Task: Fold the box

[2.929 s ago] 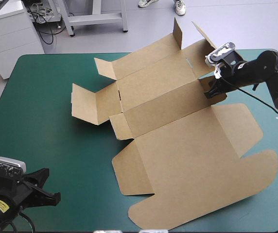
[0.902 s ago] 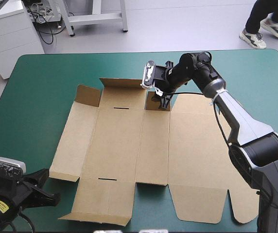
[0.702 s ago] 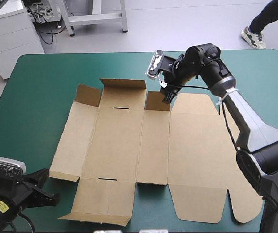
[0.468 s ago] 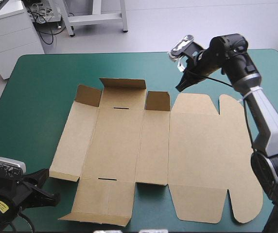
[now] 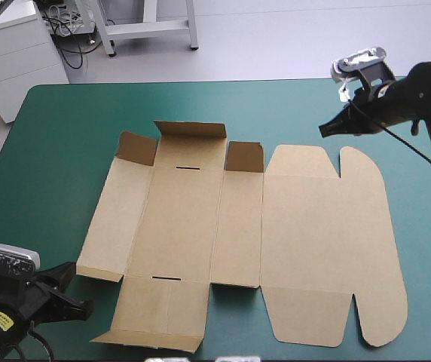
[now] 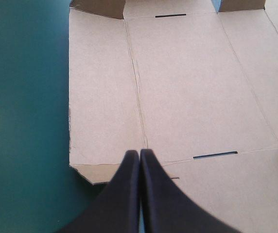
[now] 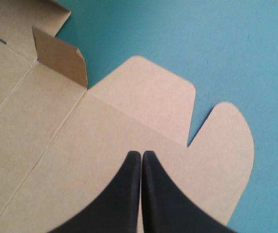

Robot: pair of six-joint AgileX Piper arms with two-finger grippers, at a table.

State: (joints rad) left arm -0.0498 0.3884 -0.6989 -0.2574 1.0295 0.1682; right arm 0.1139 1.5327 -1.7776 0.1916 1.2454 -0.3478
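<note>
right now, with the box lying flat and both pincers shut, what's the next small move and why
Probably open the left pincer and ease it forward onto the near-left side panel of the flat brown cut-board box. Its shut tips sit at that corner, only the small far flaps stand up, and the right pincer hangs beyond the far edge over the teal-green cover.

Box (image 5: 230, 226): matt brown board, smooth, creased along scored lines; table cover (image 5: 65, 151): matt teal-green, even; gripper fingers (image 6: 129, 194): smooth black, dull sheen.
</note>
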